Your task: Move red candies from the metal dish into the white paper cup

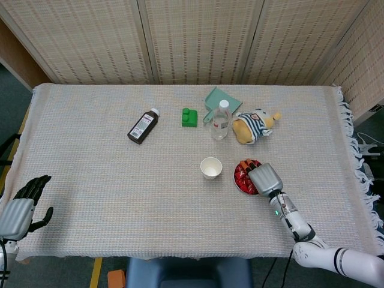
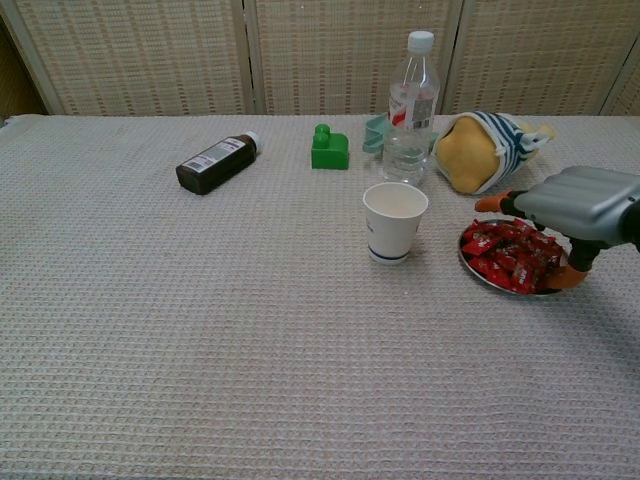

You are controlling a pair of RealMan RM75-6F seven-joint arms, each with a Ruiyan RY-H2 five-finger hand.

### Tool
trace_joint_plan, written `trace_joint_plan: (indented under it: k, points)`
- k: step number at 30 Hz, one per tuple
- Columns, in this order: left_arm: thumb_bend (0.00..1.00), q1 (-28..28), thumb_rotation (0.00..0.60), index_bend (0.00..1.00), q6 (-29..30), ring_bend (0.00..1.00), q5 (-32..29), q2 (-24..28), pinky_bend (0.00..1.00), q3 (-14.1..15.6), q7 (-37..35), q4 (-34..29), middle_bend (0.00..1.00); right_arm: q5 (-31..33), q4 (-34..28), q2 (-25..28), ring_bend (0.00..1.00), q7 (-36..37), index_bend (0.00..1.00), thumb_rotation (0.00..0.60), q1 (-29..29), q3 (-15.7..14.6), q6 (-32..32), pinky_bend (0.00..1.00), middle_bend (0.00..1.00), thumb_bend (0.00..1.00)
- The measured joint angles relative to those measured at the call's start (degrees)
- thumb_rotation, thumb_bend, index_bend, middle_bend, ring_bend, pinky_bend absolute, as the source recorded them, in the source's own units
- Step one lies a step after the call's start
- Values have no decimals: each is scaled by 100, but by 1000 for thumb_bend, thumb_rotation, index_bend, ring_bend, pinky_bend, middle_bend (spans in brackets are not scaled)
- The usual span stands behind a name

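While the upper middle of the head view is crowded with a dark brown bottle [image 1: 143,126] lying on its side, a green block [image 1: 189,117], a teal scoop [image 1: 217,99], a clear water bottle [image 1: 220,120] standing upright and a striped plush toy [image 1: 254,126], none of these lies between the white paper cup [image 1: 210,167] and the metal dish [image 2: 480,272], which sit just beside each other at centre right on the woven tablecloth [image 1: 108,180]. The right hand [image 2: 580,210] hovers palm down over the right part of the dish, its fingers spread and holding nothing; the orange fingertips [image 2: 490,204] reach toward the upper edge of the dish, and the thumb points down at the dish's right rim, though whether it touches cannot be told. The red candies [image 2: 505,252] lie heaped in the dish below the fingers, shiny crimson wrappers with small white marks, partly hidden by the palm in the head view. The cup stands upright, white with a blue band near its base. The left hand [image 1: 21,207] rests at the lower left of the head view, fingers apart and empty.
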Motion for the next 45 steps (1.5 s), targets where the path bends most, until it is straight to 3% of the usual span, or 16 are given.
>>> trace_joint_plan:
  k: [15,21,33,45]
  points:
    - [454,-9,600,0,-16,48,-11,7,175,-9,-36,16,38,-103,530,-412,415,211,228,600,125,-334,264,662,310,127]
    - [455,-3,600,0,-7,48,-23,11,176,-16,-42,18,38,-217,835,-614,473,280,287,600,157,-415,290,703,402,203]
    - [454,2,600,0,3,48,-11,35,179,-14,-84,17,39,-486,1311,-952,585,353,535,600,145,-541,468,788,610,279]
    - [455,13,600,0,13,49,-20,48,181,-16,-88,12,40,-663,1650,-1186,631,414,751,600,139,-518,582,809,709,330]
